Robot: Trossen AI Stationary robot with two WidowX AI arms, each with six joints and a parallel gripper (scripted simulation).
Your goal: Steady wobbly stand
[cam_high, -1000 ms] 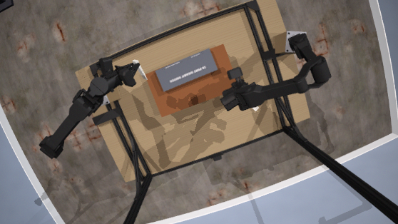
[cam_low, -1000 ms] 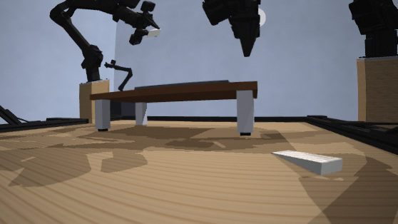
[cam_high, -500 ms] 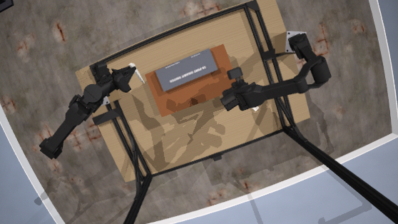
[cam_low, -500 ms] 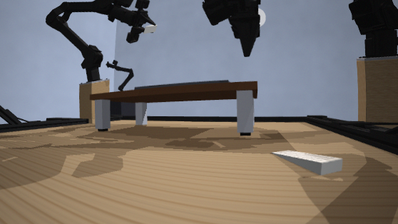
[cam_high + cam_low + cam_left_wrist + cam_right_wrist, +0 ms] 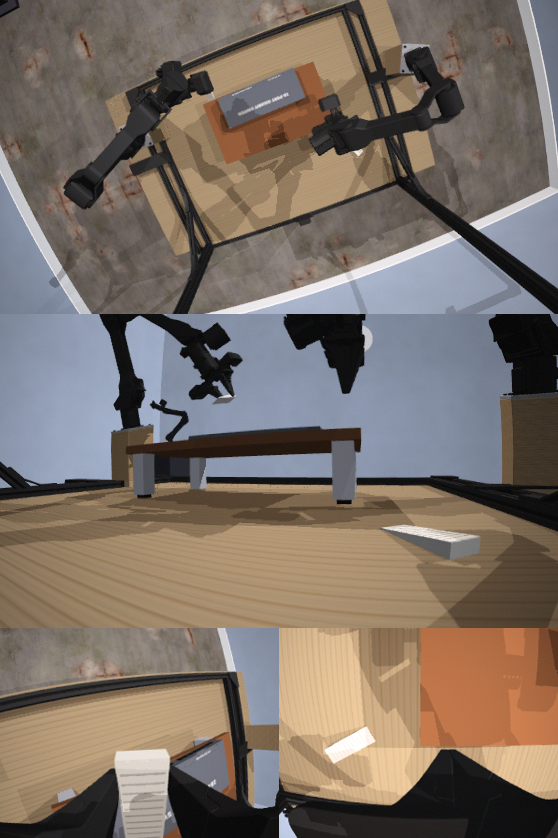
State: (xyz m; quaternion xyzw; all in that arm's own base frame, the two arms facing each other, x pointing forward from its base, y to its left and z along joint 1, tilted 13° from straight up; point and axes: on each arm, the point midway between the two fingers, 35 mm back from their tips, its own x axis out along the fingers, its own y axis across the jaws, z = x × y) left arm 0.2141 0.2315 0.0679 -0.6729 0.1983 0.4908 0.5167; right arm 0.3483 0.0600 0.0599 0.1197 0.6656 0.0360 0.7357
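Place: a robotics lab or test bench, I judge, exact kind not certain. Items: one pale wooden table [image 5: 300, 185] [image 5: 225, 584] [image 5: 94, 731] [image 5: 316, 670]; one black metal frame [image 5: 280, 226] [image 5: 117, 685] along its edges; two black jointed arms, mine, mounted at opposite ends; stained grey floor [image 5: 150, 30] [image 5: 51, 656]; plain blue surround [image 5: 425, 414] beyond.
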